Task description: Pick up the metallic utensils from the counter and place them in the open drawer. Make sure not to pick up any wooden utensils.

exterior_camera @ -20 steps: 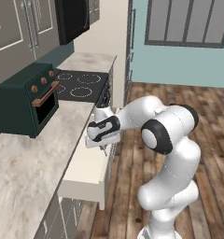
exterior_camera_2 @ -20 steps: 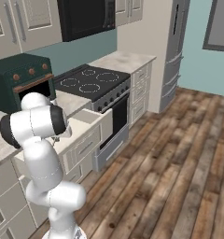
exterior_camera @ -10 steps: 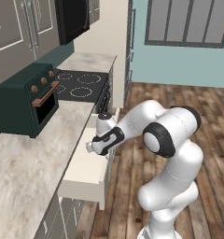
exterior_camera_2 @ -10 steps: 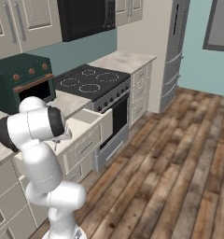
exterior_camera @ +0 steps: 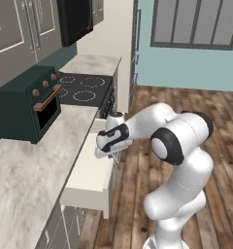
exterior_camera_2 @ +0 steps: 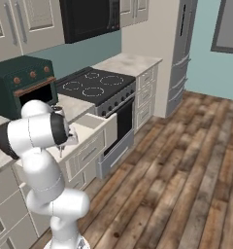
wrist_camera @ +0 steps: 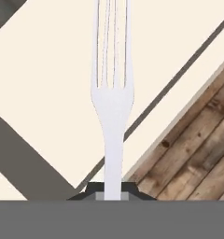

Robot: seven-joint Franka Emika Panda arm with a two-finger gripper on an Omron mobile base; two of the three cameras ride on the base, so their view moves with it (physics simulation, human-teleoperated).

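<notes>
One of the metallic utensils, a pale silvery fork, sticks out from my gripper, which is shut on its handle. Behind the tines lies the cream floor of the open drawer. In the left base view my gripper hangs over the right edge of the open drawer, with the fork's thin shaft pointing down. In the right base view the gripper sits over the drawer, half hidden by my arm. The island counter and the wooden utensils are out of view.
A dark green toaster oven stands on the wall worktop left of the drawer. A black stove lies beyond it and a tall fridge farther on. Wooden floor spreads to the right.
The hand has come down and a little toward me with the fork, settling lower over the drawer. The base has not moved.
</notes>
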